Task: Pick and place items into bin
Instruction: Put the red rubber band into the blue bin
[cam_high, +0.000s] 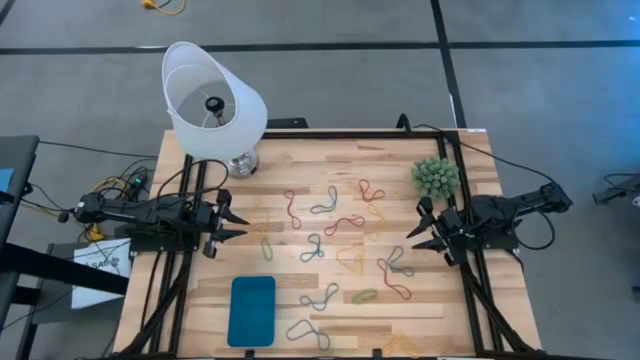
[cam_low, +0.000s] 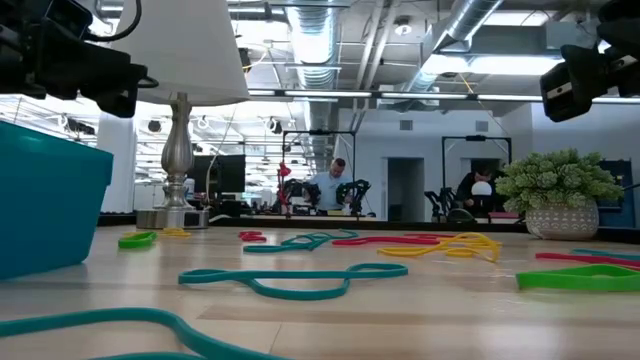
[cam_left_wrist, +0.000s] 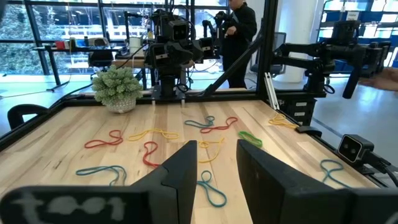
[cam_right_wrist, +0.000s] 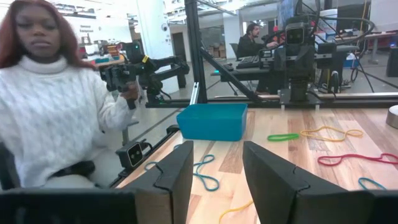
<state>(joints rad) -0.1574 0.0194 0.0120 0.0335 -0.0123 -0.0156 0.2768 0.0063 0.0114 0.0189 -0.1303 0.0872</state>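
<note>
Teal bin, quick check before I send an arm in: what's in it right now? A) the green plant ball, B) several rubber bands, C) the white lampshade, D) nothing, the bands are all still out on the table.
D: in the high view the teal bin shows only its bare blue floor, while the rubber bands all lie scattered on the wooden table outside it.
</note>
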